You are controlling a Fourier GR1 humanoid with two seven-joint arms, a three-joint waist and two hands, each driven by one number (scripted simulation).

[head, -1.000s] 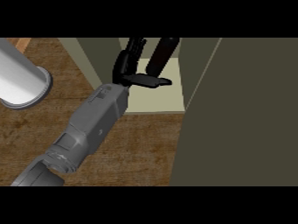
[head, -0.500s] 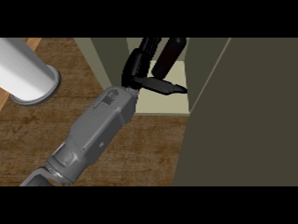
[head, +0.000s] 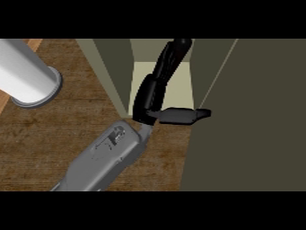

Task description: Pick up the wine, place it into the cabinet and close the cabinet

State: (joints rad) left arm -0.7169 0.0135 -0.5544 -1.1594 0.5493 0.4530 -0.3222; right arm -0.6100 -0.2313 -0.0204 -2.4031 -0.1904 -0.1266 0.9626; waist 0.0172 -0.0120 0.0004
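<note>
One grey forearm comes up from the lower left, and I take it for my left. Its black left hand (head: 152, 94) reaches into the cabinet's opening (head: 163, 76), a pale strip between olive walls. The fingers (head: 172, 58) lie straight and close together, pointing deeper inside. The thumb (head: 181, 116) sticks out to the right and touches the edge of the big dark olive cabinet panel (head: 261, 117). The dark wine bottle shows inside the hand. The wine is visible in this view. My right hand does not show.
A large white cylinder (head: 19, 74) stands on the brown wooden counter (head: 56, 134) at the left. The cabinet's left wall (head: 109, 72) rises just left of the hand. The dark panel fills the right side of the view.
The hand has shifted right and lower in the view, toward the dark panel. Its fingers still lie together. The thumb has reached the panel's edge.
</note>
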